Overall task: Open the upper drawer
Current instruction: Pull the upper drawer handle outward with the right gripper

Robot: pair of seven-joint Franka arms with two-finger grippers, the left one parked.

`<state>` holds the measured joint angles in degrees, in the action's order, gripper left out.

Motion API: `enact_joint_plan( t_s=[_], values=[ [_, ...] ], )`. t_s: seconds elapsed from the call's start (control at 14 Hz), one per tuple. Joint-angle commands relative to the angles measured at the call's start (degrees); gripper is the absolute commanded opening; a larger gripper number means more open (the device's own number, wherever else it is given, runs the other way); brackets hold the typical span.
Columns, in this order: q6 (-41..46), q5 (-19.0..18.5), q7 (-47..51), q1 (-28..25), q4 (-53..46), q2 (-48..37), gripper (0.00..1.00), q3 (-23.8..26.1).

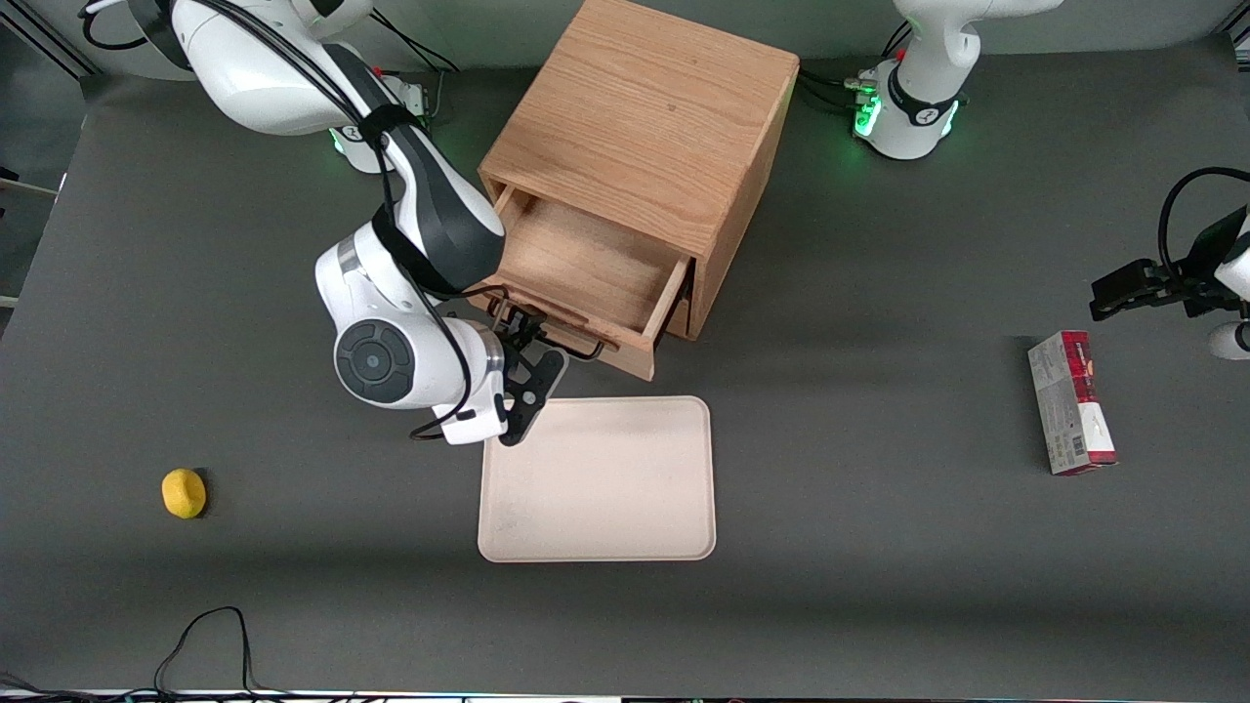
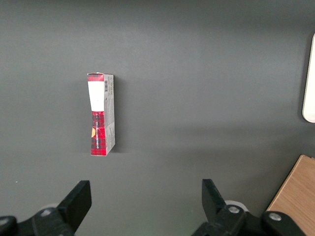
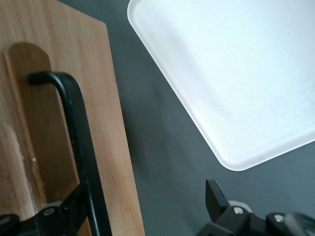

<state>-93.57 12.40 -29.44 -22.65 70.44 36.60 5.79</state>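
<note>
The light oak cabinet (image 1: 645, 117) stands at the middle of the table. Its upper drawer (image 1: 576, 264) is pulled out toward the front camera, and its bare wooden inside shows. The drawer's long black wire handle (image 1: 571, 344) runs along its front panel (image 3: 106, 128) and also shows in the right wrist view (image 3: 78, 142). My right gripper (image 1: 525, 337) is at the handle and open. In the wrist view the gripper (image 3: 145, 206) has one finger against the handle and the other finger (image 3: 214, 196) well apart from it over the grey table. The lower drawer is mostly hidden under the upper one.
A cream tray (image 1: 596, 478) lies on the table just nearer the front camera than the drawer, close under the gripper; it also shows in the wrist view (image 3: 236, 73). A small yellow object (image 1: 184, 492) lies toward the working arm's end. A red and grey box (image 1: 1071, 402) lies toward the parked arm's end.
</note>
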Motion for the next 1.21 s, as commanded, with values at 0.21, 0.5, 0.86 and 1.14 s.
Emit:
enact_joint_plan(
  t_s=[0.21,0.5,0.86,1.14],
  values=[
    [-2.40,0.17,-1.94,0.50,-1.79,2.08,1.00,-0.26],
    [-4.25,0.08,-2.12,0.59,-1.97,2.87,1.00,-0.26],
    [-4.25,0.08,-2.12,0.59,-4.78,4.36,1.00,-0.96],
    [-4.25,0.08,-2.20,0.85,-5.57,4.62,1.00,-1.49]
  ],
)
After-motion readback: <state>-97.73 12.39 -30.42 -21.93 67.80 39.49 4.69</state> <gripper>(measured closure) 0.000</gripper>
